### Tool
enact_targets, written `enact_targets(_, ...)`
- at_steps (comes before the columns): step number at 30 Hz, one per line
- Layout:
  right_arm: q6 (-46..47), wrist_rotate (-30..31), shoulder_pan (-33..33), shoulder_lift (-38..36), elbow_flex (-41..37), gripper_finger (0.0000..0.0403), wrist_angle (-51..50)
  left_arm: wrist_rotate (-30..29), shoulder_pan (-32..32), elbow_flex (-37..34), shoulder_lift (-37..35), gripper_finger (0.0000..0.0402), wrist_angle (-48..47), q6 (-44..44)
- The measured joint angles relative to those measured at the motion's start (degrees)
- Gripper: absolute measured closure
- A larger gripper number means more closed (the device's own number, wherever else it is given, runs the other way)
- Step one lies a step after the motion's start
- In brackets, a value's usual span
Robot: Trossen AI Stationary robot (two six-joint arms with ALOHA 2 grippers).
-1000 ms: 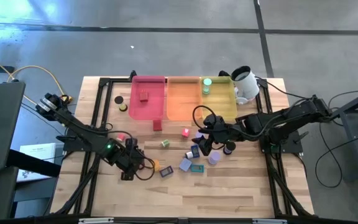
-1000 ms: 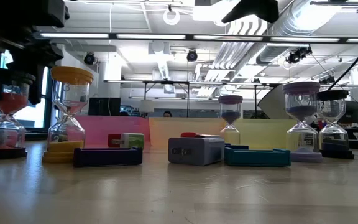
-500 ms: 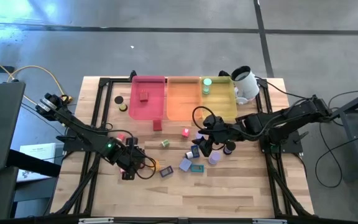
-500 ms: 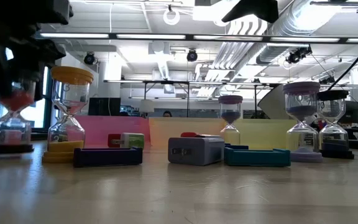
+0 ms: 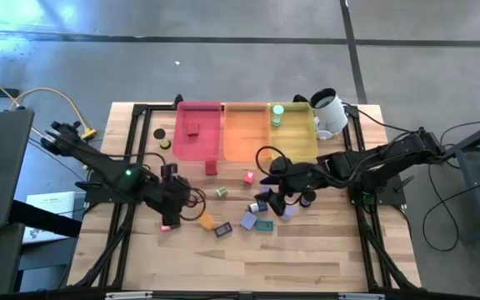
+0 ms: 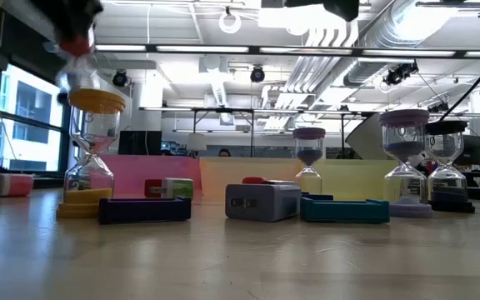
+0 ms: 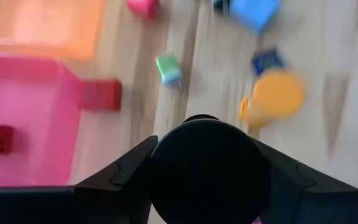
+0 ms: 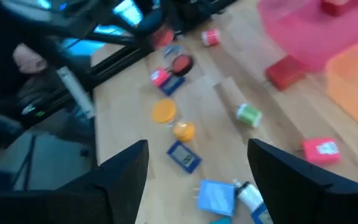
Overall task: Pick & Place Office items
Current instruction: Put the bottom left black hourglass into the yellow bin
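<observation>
Left gripper (image 5: pixel 172 198) at 9 o'clock of wooden bench (image 5: pixel 307 258), pinching red-sand hourglass with dark round cap (image 7: pixel 207 165); held clear of bench in low view. Orange-capped hourglass (image 5: pixel 207 222) at 4 o'clock of it, standing on bench. Right gripper (image 5: pixel 278 198) at 3 o'clock of small green block (image 5: pixel 221 192), fingers (image 8: pixel 124 180) spread wide, nothing between, above lavender pieces. Red block (image 5: pixel 211 167) just outside pink plastic tray (image 5: pixel 197 137), at its 6 o'clock.

Two black jointed arms (image 5: pixel 98 162) — looped black cables, one small green light.
</observation>
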Motion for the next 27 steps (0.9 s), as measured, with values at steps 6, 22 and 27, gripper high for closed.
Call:
enact_targets(6,-3.31,-2.49,0.0,-2.67,0.0,0.014,0.39,-9.49,1.61,9.76,-0.5,0.0202,2.37,0.64)
enact_targets(22,5.18,-14.9,-1.62,-8.07,0.04,0.014,29.83,-18.41,2.72,14.94,-0.47,0.0202,61.94,41.73)
enact_targets(27,7.93,-15.05,-5.14,-8.07,0.02,0.014,37.86,-17.37,3.03,14.94,-0.33,0.0202,68.37,40.2)
